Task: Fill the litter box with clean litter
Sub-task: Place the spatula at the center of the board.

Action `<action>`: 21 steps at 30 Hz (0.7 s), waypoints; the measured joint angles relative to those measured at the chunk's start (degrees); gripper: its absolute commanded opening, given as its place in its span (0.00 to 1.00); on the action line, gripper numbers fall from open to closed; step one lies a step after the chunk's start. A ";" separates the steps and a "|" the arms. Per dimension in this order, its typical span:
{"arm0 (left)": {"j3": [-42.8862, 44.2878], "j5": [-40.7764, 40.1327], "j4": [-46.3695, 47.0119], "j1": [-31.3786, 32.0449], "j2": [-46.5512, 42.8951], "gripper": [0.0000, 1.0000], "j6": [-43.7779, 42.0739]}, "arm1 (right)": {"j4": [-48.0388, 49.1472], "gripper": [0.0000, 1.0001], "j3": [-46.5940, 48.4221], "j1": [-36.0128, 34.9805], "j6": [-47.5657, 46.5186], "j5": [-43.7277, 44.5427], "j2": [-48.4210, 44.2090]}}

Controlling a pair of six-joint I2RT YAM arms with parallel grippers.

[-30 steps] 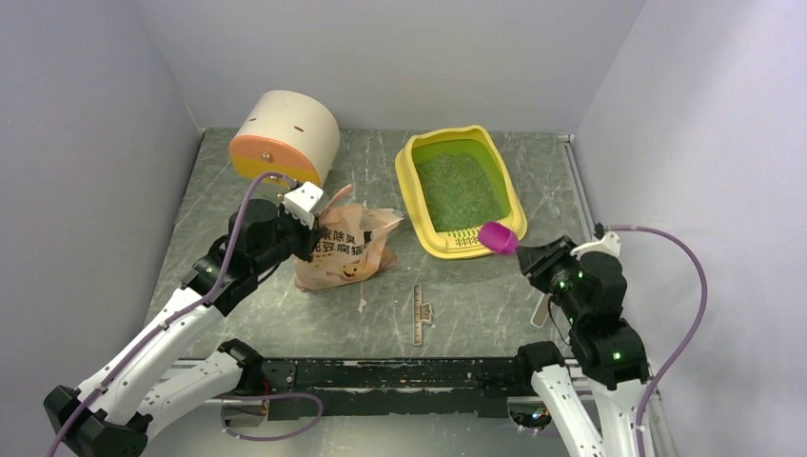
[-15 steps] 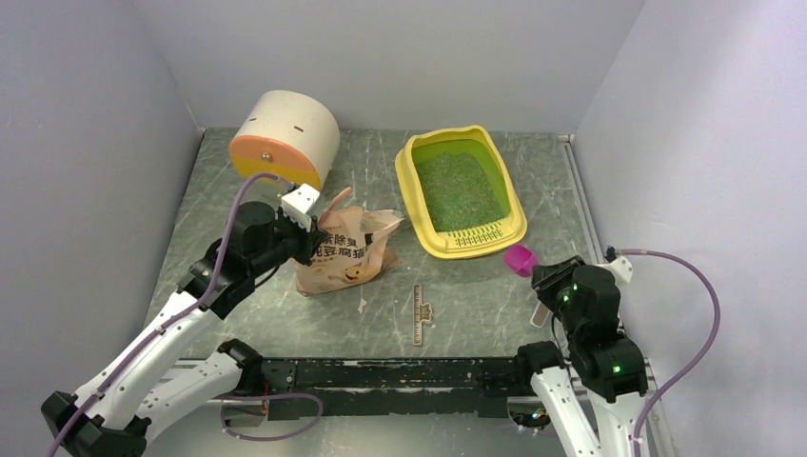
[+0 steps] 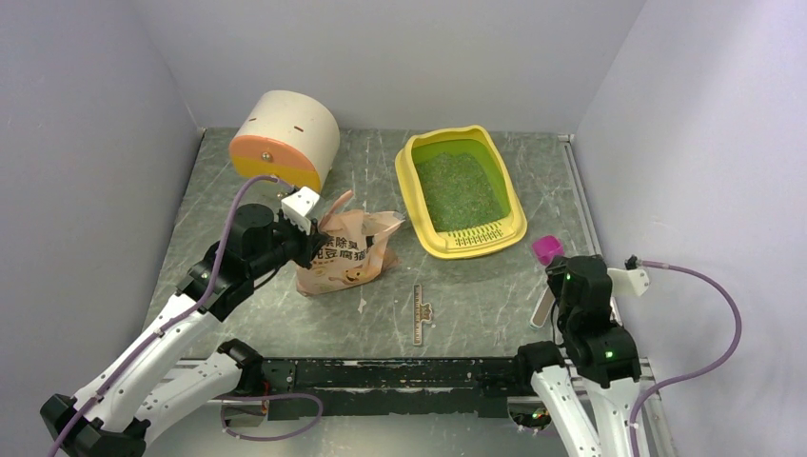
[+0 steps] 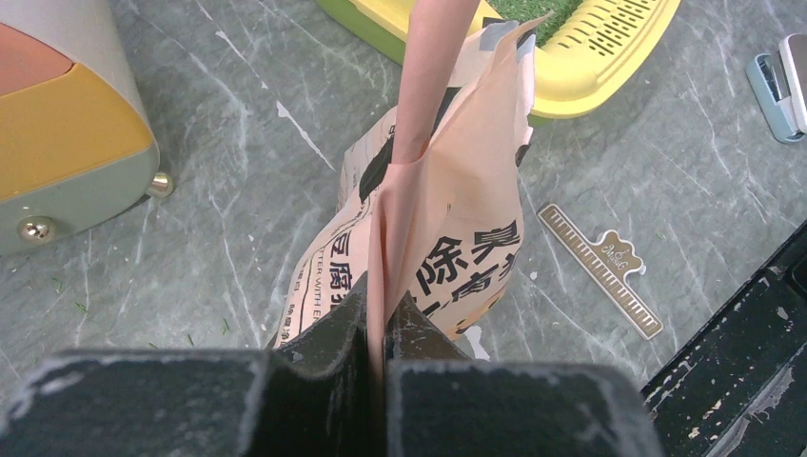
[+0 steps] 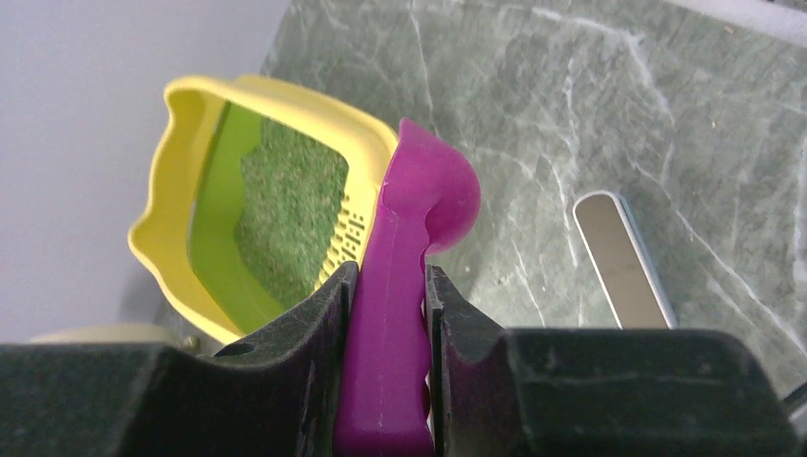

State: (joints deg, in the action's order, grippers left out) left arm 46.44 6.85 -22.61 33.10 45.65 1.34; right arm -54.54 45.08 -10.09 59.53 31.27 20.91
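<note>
litter box (image 3: 411,181) at the far side of the desk (image 3: 476,305), clean litter (image 3: 460,190) layered inside.
left pincer (image 4: 379,303) pinches the top fold of the pink bag (image 3: 347,255); right pincer (image 5: 390,276) clamps the magenta scoop (image 5: 423,205), handle end cut off.

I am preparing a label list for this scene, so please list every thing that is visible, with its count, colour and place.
litter box: 1, yellow with green pan, far centre-right of table
clean litter: one layer, pale green, inside litter box
bag: 1, pink printed, centre-left
container: 1, cream and orange, far left
scoop: 1, magenta, right side
ruler: 1, golden, near centre
flat strip: 1, silver, near right edge
table: 1, grey-green marbled
left gripper: shut on bag
right gripper: shut on scoop
</note>
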 measured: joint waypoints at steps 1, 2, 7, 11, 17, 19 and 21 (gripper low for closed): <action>0.00 0.07 0.00 0.00 0.00 0.05 0.00 | 0.76 0.00 -0.15 0.00 0.85 1.14 0.22; 0.00 0.15 0.00 0.00 0.00 0.05 0.00 | 1.66 0.00 -0.59 0.00 1.55 2.49 0.31; 0.00 0.81 -0.02 0.00 0.00 0.05 0.00 | 7.52 0.00 -6.38 0.00 3.85 7.93 1.42; 0.00 0.96 -0.04 0.00 -0.11 0.05 0.00 | 14.10 0.00 -12.07 0.00 3.23 10.16 3.34; -0.02 1.27 -0.39 0.00 -0.63 0.05 0.02 | 26.29 0.00 -21.20 0.00 2.49 9.51 5.70; -0.02 1.42 -0.52 0.00 -0.66 0.05 0.00 | 29.66 0.00 -23.74 0.00 2.91 9.11 6.78; -0.02 1.49 -0.70 0.00 -0.66 0.05 0.02 | 31.85 0.00 -25.38 0.00 3.32 9.01 7.34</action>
State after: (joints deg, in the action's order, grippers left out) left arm 46.41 8.34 -23.31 33.10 44.99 1.37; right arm -22.70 19.70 -10.09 62.85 40.27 28.25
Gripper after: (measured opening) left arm 0.077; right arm 0.301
